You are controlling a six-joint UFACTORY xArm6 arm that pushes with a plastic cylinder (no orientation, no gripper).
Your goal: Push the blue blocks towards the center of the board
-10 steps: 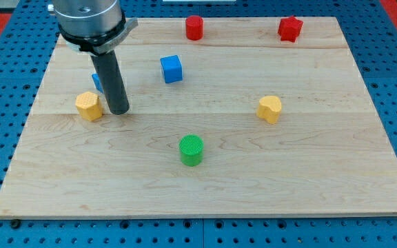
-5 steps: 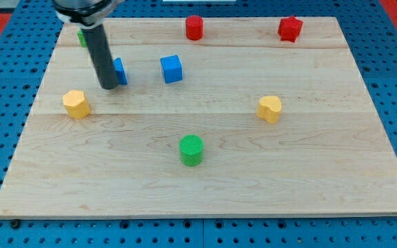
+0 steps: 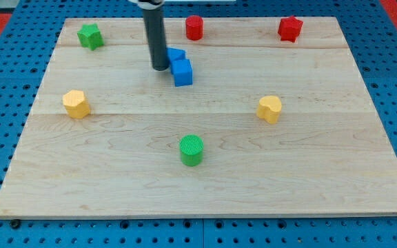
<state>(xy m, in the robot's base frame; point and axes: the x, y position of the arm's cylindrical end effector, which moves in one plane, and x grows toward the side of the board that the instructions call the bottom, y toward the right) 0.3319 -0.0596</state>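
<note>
Our tip sits just left of two touching blue blocks, upper middle of the bench, ready to shove them toward the middle. We have no hand, so nothing is held.

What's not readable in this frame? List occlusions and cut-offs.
- Camera view: rear blue block, shape unclear; the dark rod and the front blue cube partly hide it.
- Contact between my tip and that block: cannot tell.
- Rod's upper part and the arm: cut off by the view's top.
</note>
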